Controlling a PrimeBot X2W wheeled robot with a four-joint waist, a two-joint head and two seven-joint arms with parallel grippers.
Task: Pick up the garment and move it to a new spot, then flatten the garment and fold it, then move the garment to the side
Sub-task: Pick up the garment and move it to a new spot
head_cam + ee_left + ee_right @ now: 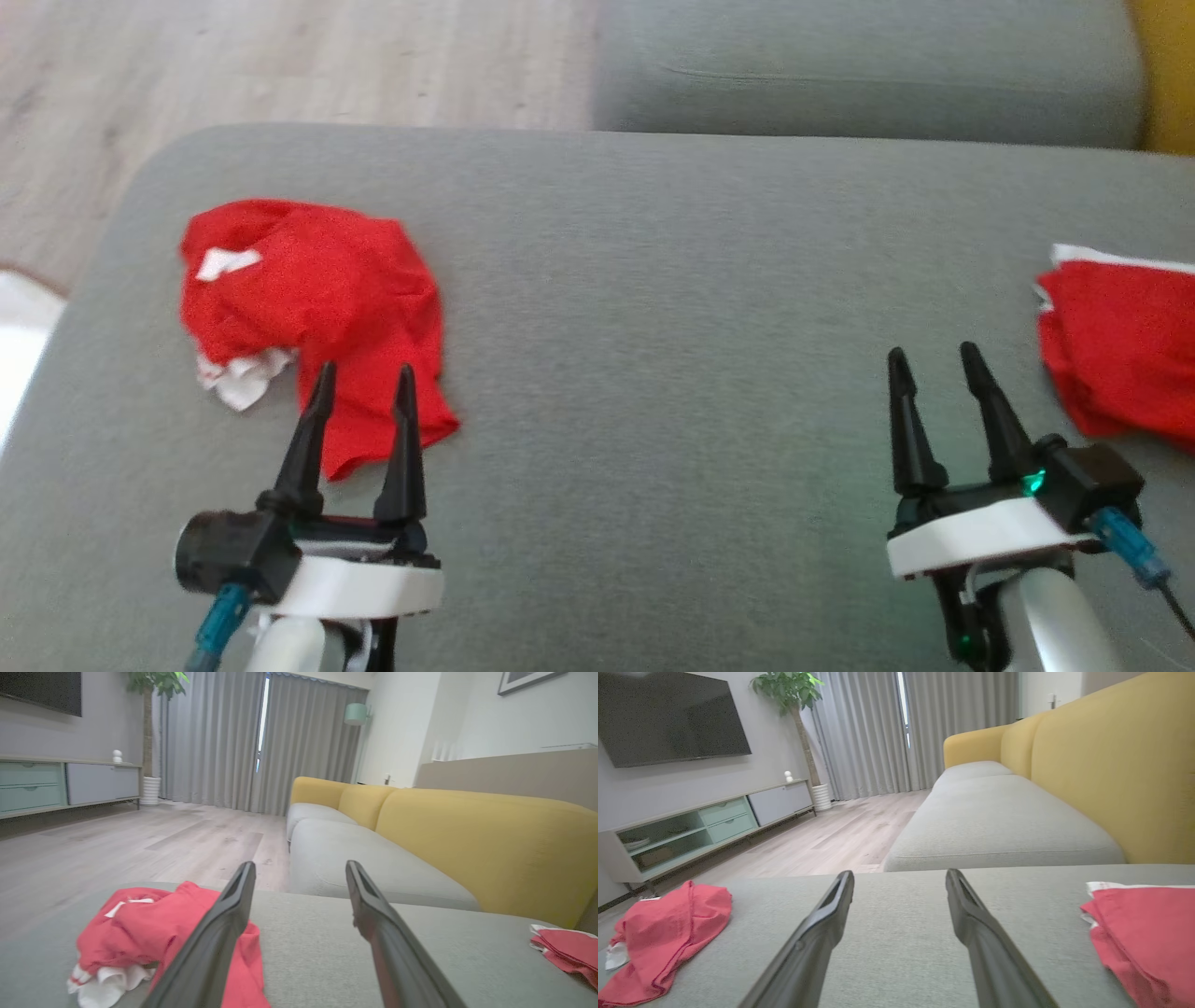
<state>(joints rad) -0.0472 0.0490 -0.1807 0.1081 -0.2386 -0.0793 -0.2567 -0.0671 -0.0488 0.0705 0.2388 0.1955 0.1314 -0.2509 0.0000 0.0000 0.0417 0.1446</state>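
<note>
Pickup pending: left gripper (365, 369) and right gripper (934, 350) have fingers spread, empty; the left should pinch the garment (317, 280) by the left edge of the cushion (653, 327).

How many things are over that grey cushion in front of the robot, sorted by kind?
Red garments: 2 (crumpled red garment, folded red garment)
Robot tools: 2 (left tool, right tool, both open and empty)
Total: 4
</note>
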